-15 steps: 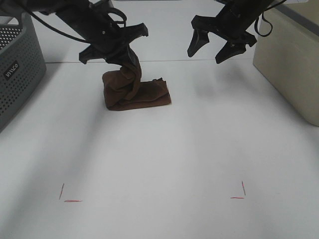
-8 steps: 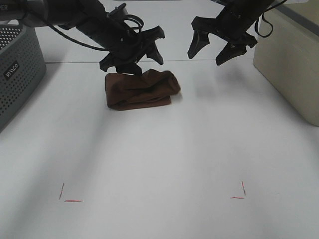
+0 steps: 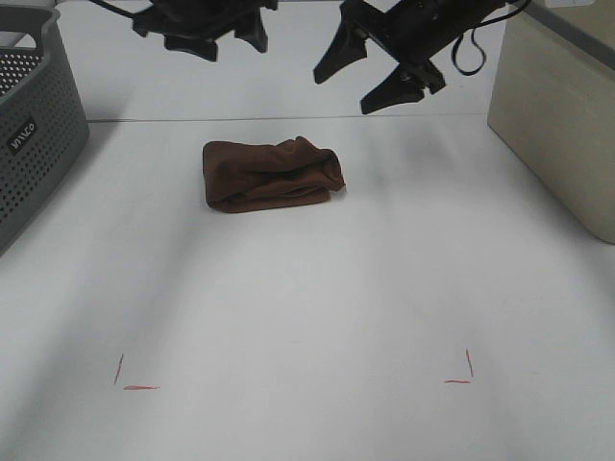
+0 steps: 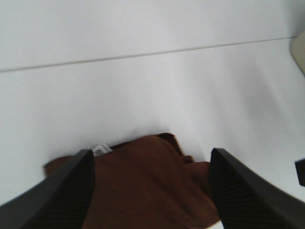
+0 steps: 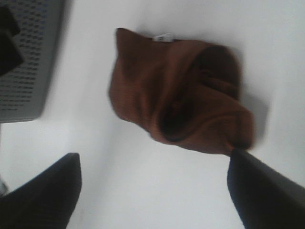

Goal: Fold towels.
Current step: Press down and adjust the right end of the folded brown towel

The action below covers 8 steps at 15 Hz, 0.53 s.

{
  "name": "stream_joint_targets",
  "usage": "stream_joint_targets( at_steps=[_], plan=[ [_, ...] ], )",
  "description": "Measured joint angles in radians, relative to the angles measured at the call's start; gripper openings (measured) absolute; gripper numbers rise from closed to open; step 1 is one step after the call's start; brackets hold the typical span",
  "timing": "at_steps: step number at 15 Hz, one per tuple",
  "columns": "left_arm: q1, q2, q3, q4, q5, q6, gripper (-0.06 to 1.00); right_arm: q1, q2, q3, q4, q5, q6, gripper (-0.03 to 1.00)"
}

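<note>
The towel [image 3: 273, 174] lay in a loosely folded, lumpy bundle on the white table [image 3: 307, 307], in the far half and a little left of centre, with its small white tag [image 4: 100, 149] at one edge. Nothing rested on it or touched it.

The left gripper [image 3: 213, 32] hung above the far edge of the table, up and left of the towel, its jaws parted and empty. The right gripper [image 3: 377, 77] hovered just right of it, above and beyond the towel's right end, jaws spread wide and holding nothing.

A grey perforated basket [image 3: 34, 134] stood at the far left edge, well apart from the towel. A beige box [image 3: 562, 115] stood at the far right edge. Thin red corner marks [image 3: 135, 382] lay on the near part of the table, left and right. Open tabletop lay on every side of the towel.
</note>
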Motion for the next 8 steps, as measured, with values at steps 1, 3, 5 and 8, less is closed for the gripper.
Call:
stream_joint_targets(
  at_steps=[1, 3, 5, 8],
  plan=[
    [0.011, -0.007, -0.004, 0.024, 0.011, -0.005, 0.64, 0.009, 0.01, 0.0, 0.045, 0.0, -0.02, 0.79],
    [0.053, -0.022, -0.006, 0.05, 0.059, -0.012, 0.64, 0.043, 0.063, 0.0, 0.2, -0.019, -0.091, 0.79],
    [0.076, -0.023, -0.006, 0.05, 0.126, -0.015, 0.64, 0.073, 0.143, 0.0, 0.356, -0.052, -0.151, 0.78],
    [0.077, -0.023, -0.006, 0.046, 0.136, -0.015, 0.64, 0.074, 0.19, 0.0, 0.367, -0.066, -0.164, 0.78]
  ],
)
